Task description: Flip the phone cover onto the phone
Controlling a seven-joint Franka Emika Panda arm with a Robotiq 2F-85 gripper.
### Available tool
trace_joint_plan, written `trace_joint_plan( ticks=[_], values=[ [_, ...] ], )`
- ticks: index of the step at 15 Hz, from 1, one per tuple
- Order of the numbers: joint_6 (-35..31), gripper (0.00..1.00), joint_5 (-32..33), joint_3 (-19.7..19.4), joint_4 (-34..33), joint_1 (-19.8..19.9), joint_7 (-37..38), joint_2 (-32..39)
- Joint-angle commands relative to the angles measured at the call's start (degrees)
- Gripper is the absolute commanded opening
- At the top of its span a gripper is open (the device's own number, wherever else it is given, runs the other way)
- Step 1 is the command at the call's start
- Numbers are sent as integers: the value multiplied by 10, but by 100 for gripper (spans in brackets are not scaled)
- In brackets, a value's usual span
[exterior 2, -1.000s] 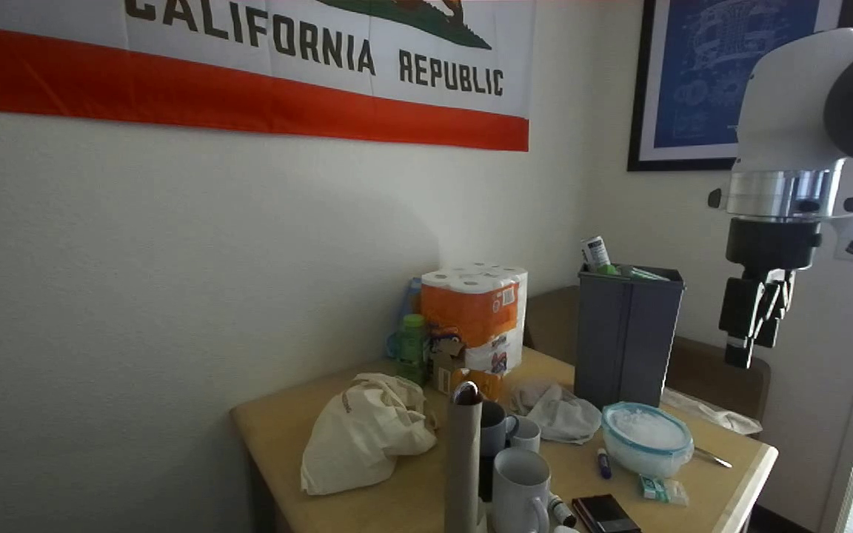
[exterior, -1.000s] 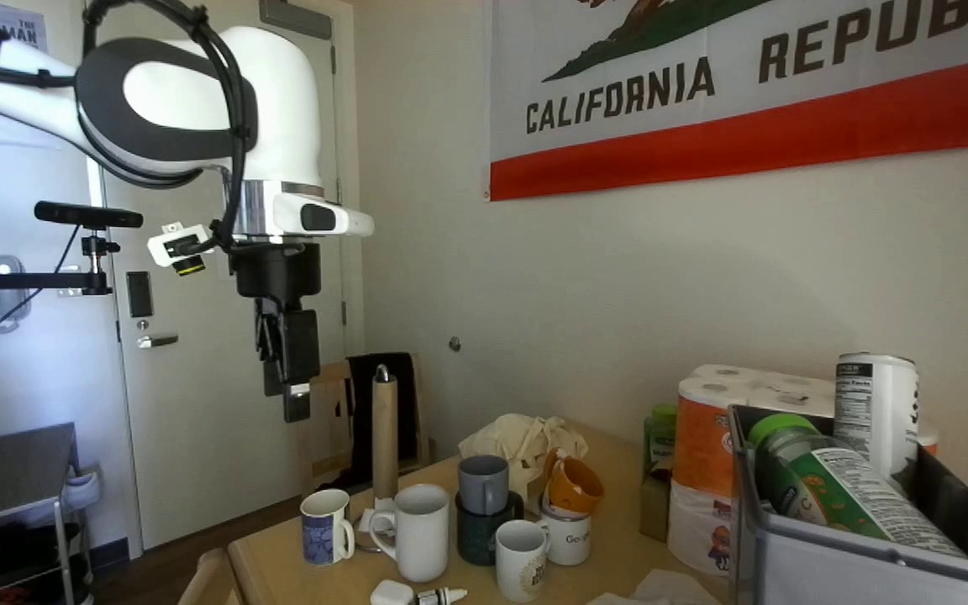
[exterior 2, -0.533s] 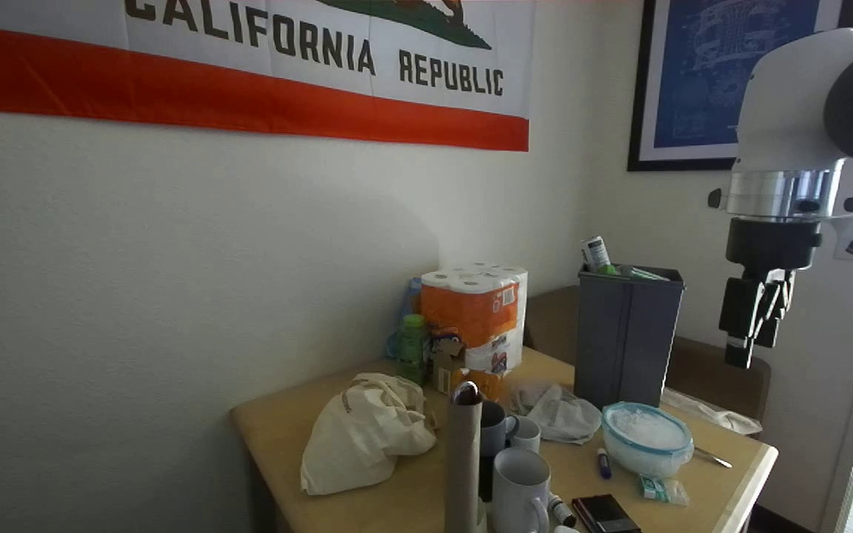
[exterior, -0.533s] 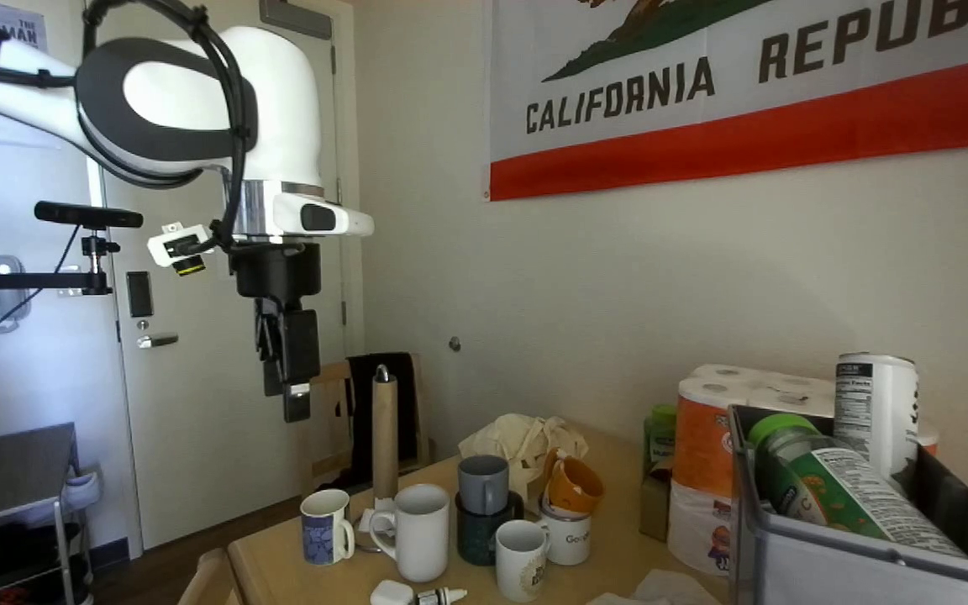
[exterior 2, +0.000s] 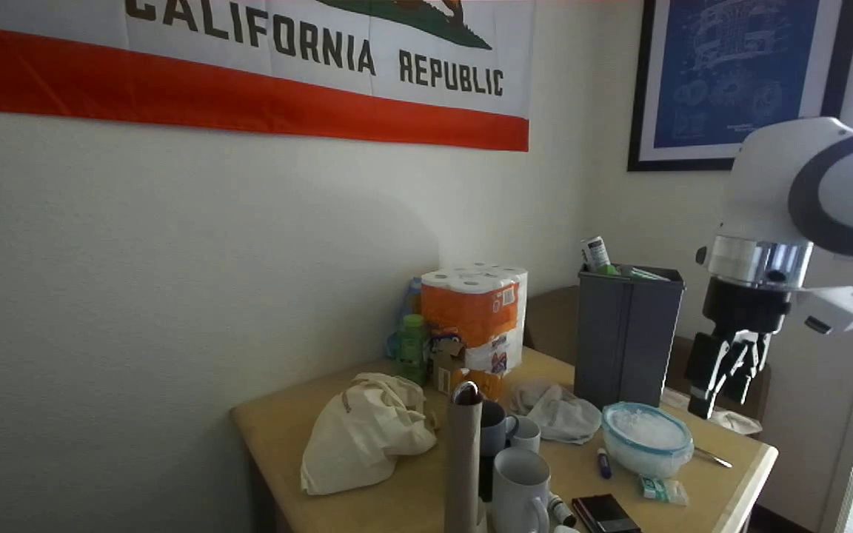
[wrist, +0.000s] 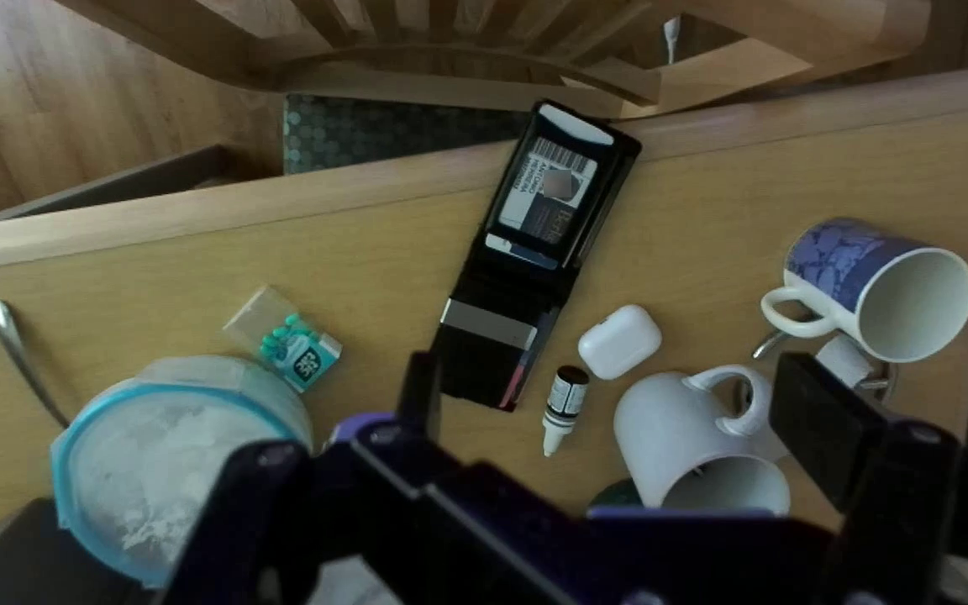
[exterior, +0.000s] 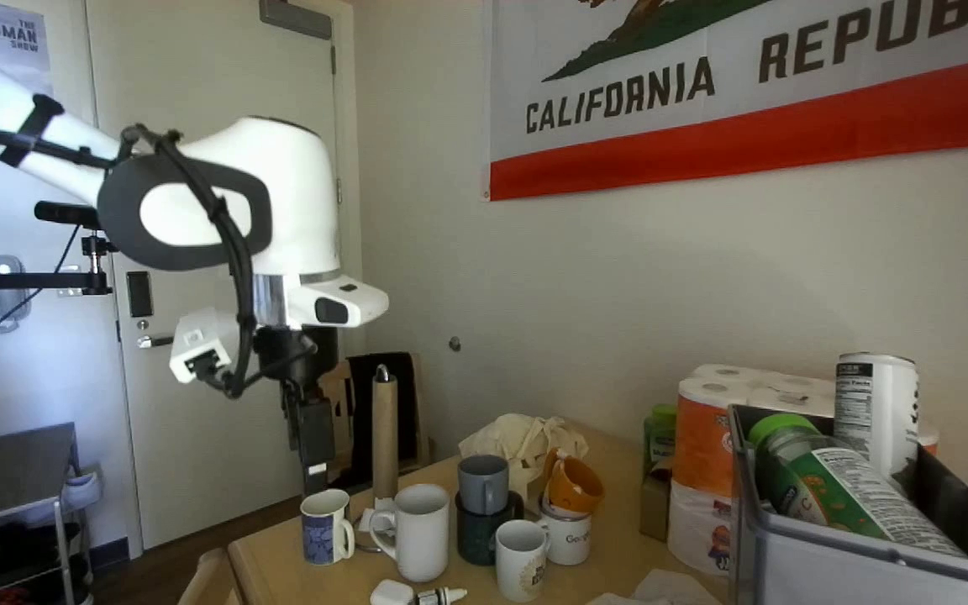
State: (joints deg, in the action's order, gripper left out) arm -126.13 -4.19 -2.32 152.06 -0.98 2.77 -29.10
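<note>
Two halves of a black wallet-style phone cover (wrist: 526, 277) lay folded open on the tabletop (wrist: 383, 269), the one with the ID card (wrist: 548, 192) ending at the edge and, it seemed to me, jutting slightly past it toward the chair (wrist: 467, 88). No phone screen showed, so I could not tell which half would be the flap. The fingers (wrist: 824, 428) hung above, spread wide, apart from the cover and holding nothing. I judged this the approach, the flip itself not begun. Next they would have to come over to one half, sink low, hook under its free end and swing it across the fold; the jutting end looked the likeliest place to catch it. The white earbud case (wrist: 620, 342) and the dropper bottle (wrist: 565, 402) lay near the other half, so a loose sweep could have knocked them.
</note>
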Motion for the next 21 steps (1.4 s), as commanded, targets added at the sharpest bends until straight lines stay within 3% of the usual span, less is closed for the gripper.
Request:
trace_joint_plan(
  ticks=[1,3,7,11,13,19,21],
  values=[
    [-114,100,-45,-7,58,1,0,44],
    [-172,100,-69,-10,89,-1,-1,72],
    [-245,100,-130,-14,79,-15,-9,161],
    [-325,100,-269,-18,79,-53,-76,240],
    [-333,100,-308,-7,79,-53,-108,263],
    [-318,100,-282,-7,74,-48,-91,268],
    [-314,100,-335,-4,65,-58,-125,289]
  ],
)
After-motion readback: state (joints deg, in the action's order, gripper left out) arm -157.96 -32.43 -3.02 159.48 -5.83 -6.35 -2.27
